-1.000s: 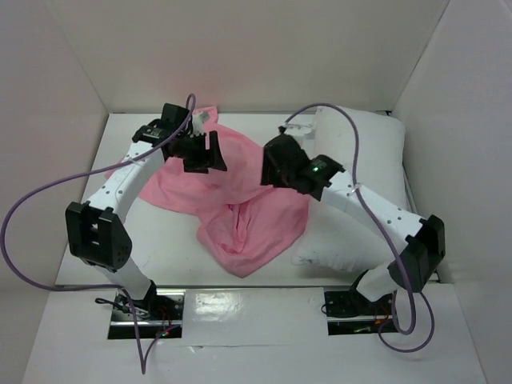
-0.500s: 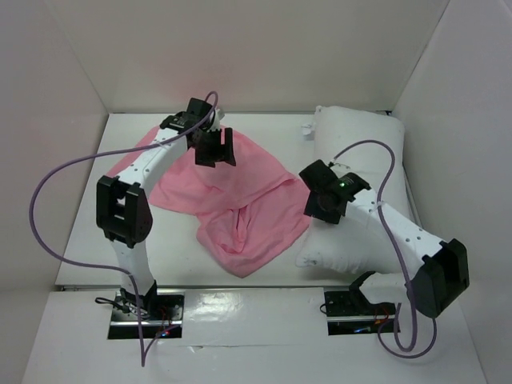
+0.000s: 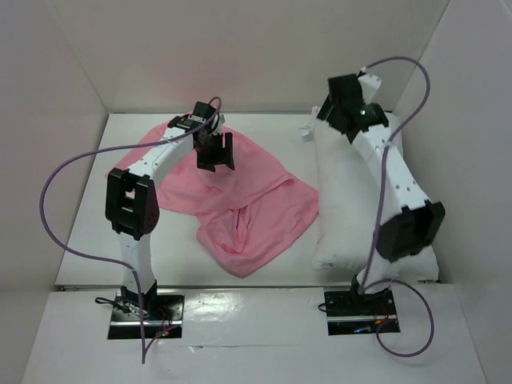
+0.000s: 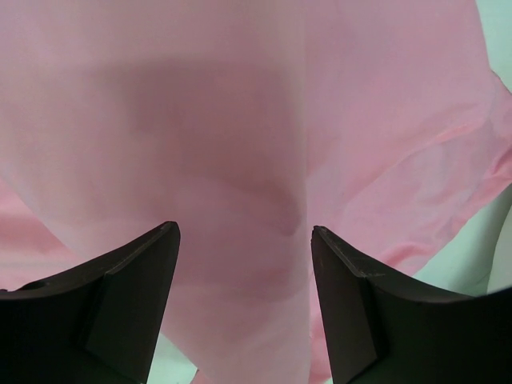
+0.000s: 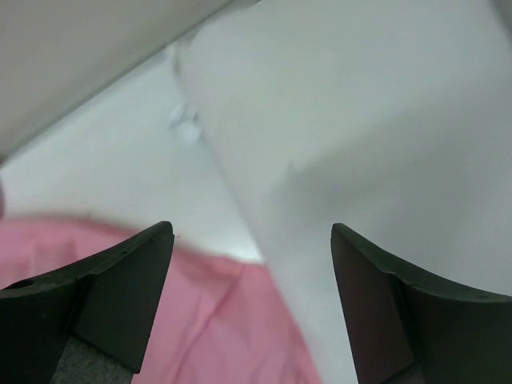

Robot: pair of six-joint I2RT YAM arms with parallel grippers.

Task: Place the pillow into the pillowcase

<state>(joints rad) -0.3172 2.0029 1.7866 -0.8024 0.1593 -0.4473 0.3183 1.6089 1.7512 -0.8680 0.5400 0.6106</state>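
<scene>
The pillow (image 3: 356,192), white and plump, lies lengthwise along the right side of the table. In the right wrist view the pillow (image 5: 376,120) fills the right half. The pillowcase (image 3: 240,200) is a crumpled matte pink sheet spread left of it, and its near right edge touches the pillow. My left gripper (image 3: 216,162) hovers open over the far part of the pillowcase (image 4: 240,104), with nothing between its fingers (image 4: 132,280). My right gripper (image 3: 333,109) is raised over the pillow's far left corner. It is open and empty (image 5: 252,230), with the pillow (image 5: 208,320) below it.
White walls (image 3: 264,56) close in the table at the back and on both sides. A small white tag (image 3: 306,131) lies beside the pillow's far corner. Purple cables (image 3: 60,192) loop off both arms.
My right arm swung away from the pillowcase's middle, up and back to the pillow's far end, its jaws spreading wider. My left gripper shifted slightly right over the pillowcase.
</scene>
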